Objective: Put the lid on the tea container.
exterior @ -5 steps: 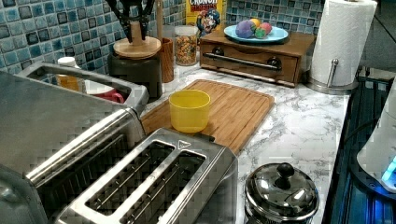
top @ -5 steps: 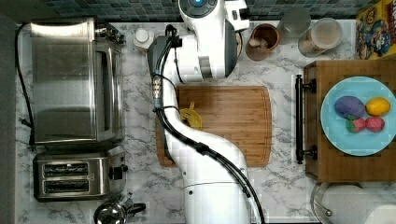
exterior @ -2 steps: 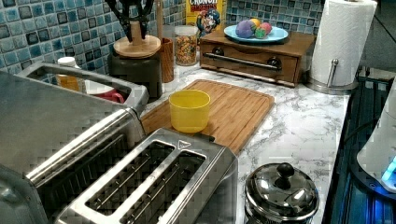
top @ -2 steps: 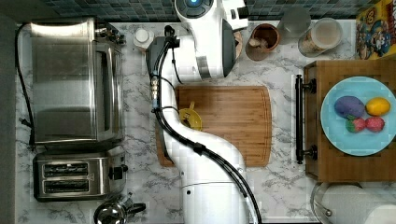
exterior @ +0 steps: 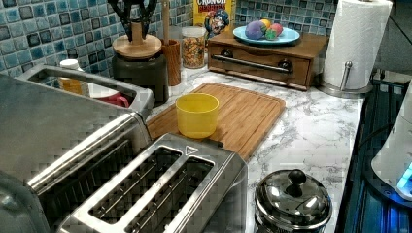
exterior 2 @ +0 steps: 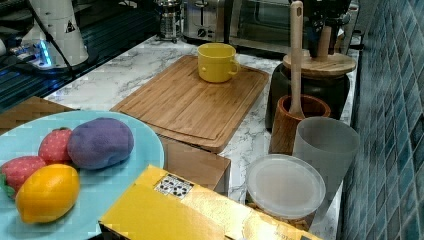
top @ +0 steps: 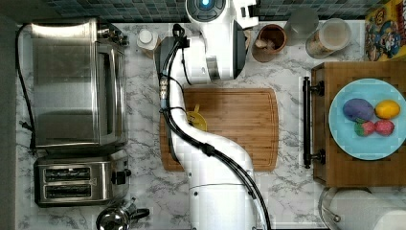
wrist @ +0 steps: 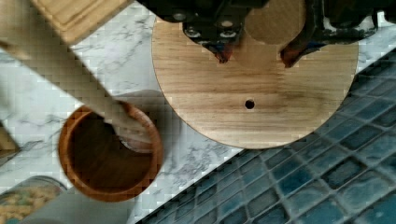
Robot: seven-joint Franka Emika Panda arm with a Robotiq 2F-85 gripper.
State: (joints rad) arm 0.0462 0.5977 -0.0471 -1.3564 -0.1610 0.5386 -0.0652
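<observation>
A marble table (exterior: pixel 311 121) runs along a blue tiled wall. The tea container (exterior: pixel 141 75) stands just behind the cutting board (exterior: pixel 243 109), beside the wooden cup (exterior 2: pixel 295 122). The round wooden lid (wrist: pixel 261 93) is not yet seated flat on it, directly under the claw (wrist: pixel 252 53), whose fingers pinch the lid's knob (partly cut off). The container's body is hidden under the lid in the wrist view.

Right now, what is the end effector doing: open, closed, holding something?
End effector: fingers astride the knob of the wooden lid, which is not yet seated flat on the tea container; whether they clamp it cannot be told.
</observation>
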